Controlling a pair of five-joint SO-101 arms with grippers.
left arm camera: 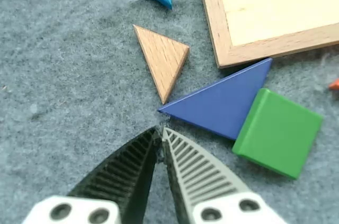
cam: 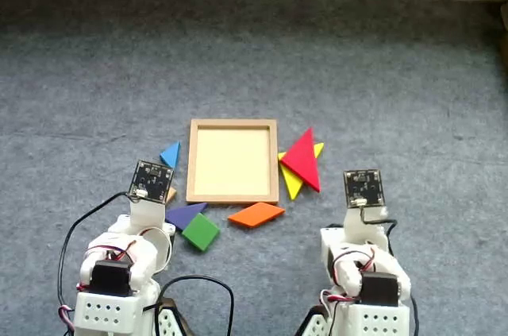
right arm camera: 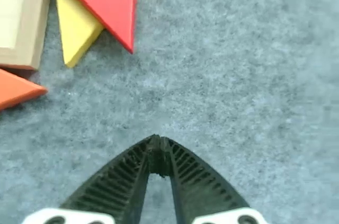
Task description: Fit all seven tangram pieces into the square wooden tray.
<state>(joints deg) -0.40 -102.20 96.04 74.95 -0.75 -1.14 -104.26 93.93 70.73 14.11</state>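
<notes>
High view: the tray (cam: pixel 232 123) lies empty at mid-table with all seven pieces outside it. The blue triangle (cam: pixel 170 153), wood triangle (cam: pixel 171 193), navy triangle (cam: pixel 184 214) and green square (cam: pixel 201 233) are on the left arm's side. The orange piece (cam: pixel 256 214) sits just off the near rim, and the red triangle (cam: pixel 302 159) overlaps the yellow triangle (cam: pixel 290 183) on the right arm's side. Left wrist view: your left gripper (left arm camera: pixel 160 131) is closed tip to tip and holds nothing, poised just short of the navy triangle's sharp corner, with the wood triangle's point near it. The navy triangle touches the green square, so you would likely do best to open wide first and pinch the free-lying wood triangle across its flat sides. Right wrist view: your right gripper (right arm camera: pixel 158 142) is likewise closed and empty over bare carpet, well apart from the red triangle. Take red before yellow, since it lies on top, and probably seat these large triangles in the tray early.
</notes>
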